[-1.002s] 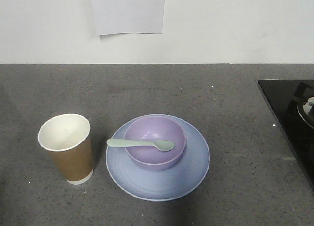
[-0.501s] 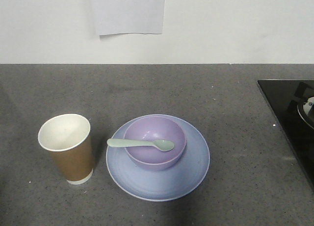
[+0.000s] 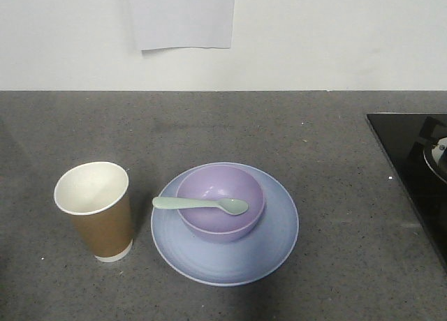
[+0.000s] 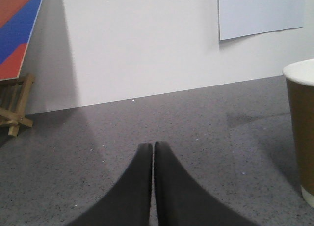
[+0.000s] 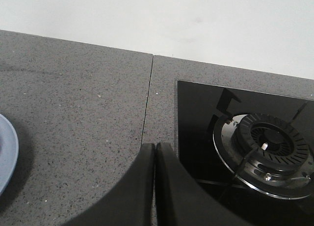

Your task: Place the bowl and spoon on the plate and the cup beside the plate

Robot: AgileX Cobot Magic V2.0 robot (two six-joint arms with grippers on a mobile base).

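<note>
Lavender plastic, smooth and deep, forms the bowl (image 3: 221, 211), which sits on the pale blue plate (image 3: 272, 255). The mint-green spoon (image 3: 201, 204) lies across the bowl's rim, handle overhanging toward the cup side. The brown paper cup (image 3: 98, 213) stands upright on the grey speckled desk (image 3: 314, 139), just beside the plate and not touching it.

The left hand (image 4: 152, 150) has its two dark fingers pressed together, holding nothing; the cup stands ahead of it and to its right, apart from the fingertips. The right hand (image 5: 155, 149) is likewise closed and empty; the plate's edge lies to its left, and a black glass hob (image 5: 206, 152) with a ribbed metal burner (image 5: 267, 142) lies to its right. Neither hand appears in the front view.

Judgement: the arrangement looks complete. All four items appear light. The cup is thin-walled and would crush under a hard squeeze; mid-wall is the sound place to take it. The bowl and plate are stiff and likely slippery, best pinched at the rim. The spoon's thick rounded handle offers the firmest hold, though it may roll.

A pale sheet of paper (image 3: 181, 17) is fixed to the white wall.
</note>
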